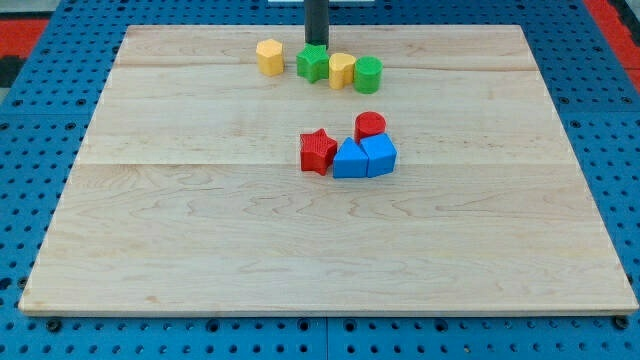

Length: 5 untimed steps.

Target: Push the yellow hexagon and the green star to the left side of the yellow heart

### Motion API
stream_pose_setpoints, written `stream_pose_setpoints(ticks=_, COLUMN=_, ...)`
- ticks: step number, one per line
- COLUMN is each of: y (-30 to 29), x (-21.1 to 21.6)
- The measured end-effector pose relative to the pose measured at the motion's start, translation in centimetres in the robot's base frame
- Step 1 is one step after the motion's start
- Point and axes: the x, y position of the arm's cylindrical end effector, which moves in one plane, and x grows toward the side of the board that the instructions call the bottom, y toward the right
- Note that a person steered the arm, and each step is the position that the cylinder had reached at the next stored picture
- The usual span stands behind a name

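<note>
Tip: the rod is coming down from the view's top, and my tip is sitting right at the far edge of the green star, seemingly touching it.
Jaws: there are none on this rig, only a bare rod, so nothing is being grasped or released.
Green star: it is lying just to the view's left of the yellow heart, the two touching or nearly so.
Yellow hexagon: the yellow hexagon is sitting further to the view's left, near the star but apart from it.
Key relation: both task blocks are lying on the heart's left; the hexagon is lying to the tip's left, beyond the star.
Judgement: the arrangement is looking nearly complete.
Bystanders: a green cylinder is touching the heart's right side.
</note>
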Motion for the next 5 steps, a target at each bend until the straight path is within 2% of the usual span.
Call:
stream_pose_setpoints(ticks=1, y=-5.9, x=-3.3)
stream_pose_setpoints(ticks=2, y=-13.3, x=-3.1)
stream_pose_setpoints(ticks=3, y=-8.0, x=1.3)
stream_pose_setpoints(ticks=4, y=-1.2, x=2.3)
stream_pose_setpoints(ticks=5, y=-0.1, x=2.4)
